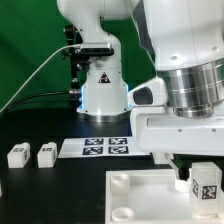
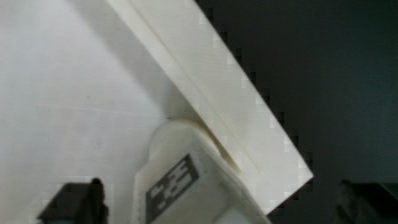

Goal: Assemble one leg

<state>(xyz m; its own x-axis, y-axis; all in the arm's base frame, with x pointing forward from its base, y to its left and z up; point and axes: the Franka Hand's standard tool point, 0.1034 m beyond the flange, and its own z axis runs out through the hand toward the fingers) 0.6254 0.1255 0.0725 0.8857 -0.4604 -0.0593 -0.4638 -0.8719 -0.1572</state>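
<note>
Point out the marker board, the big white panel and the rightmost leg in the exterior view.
marker board (image 1: 105, 147): exterior view, middle of the tagged strip.
big white panel (image 1: 140, 205): exterior view, bare top face.
rightmost leg (image 1: 207, 183): exterior view, its tagged front face.

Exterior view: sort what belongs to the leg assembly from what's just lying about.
In the job: square panel; leg at its near corner.
Lying about: two spare legs; marker board.
</note>
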